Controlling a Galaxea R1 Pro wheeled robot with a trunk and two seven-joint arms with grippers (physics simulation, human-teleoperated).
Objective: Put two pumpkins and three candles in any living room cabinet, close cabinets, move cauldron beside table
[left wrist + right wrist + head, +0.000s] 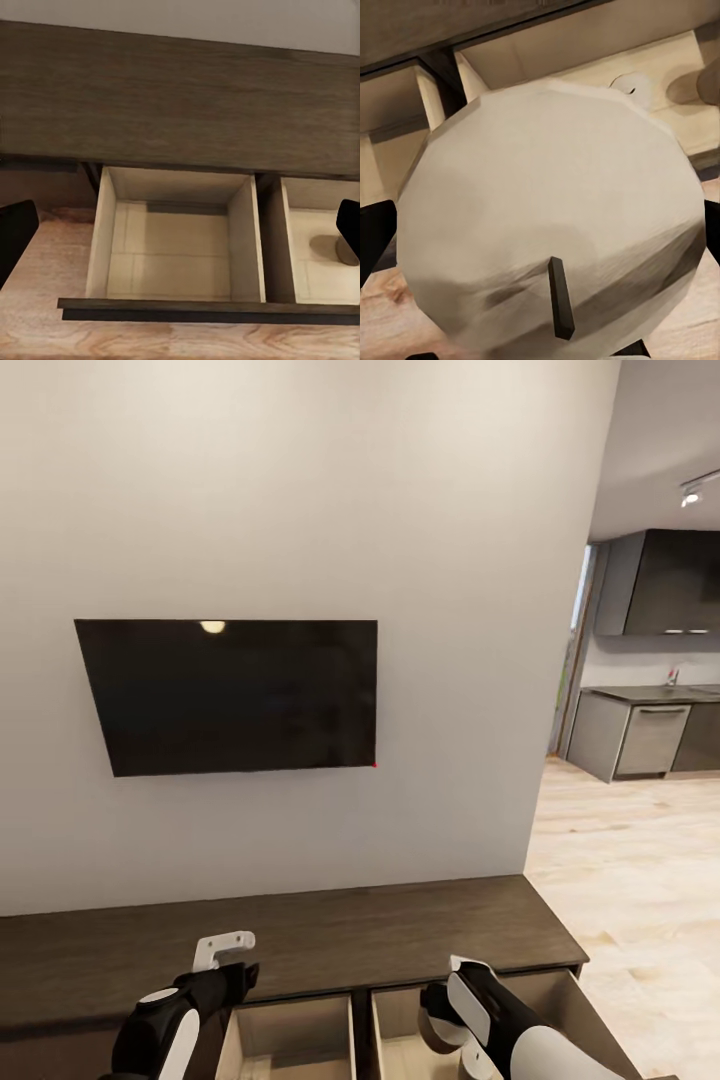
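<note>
The right claw is clenched around a white candle, held above the cabinet and its open drawers. Another candle lies in the drawer beyond it. The left claw hovers released over the cabinet top.

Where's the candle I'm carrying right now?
The candle is in the right gripper, held above the right-hand open drawer of the cabinet, below the TV.

A white candle with dark wick fills mid-frame; the dark-brown cabinet along the top has two drawers open
</note>
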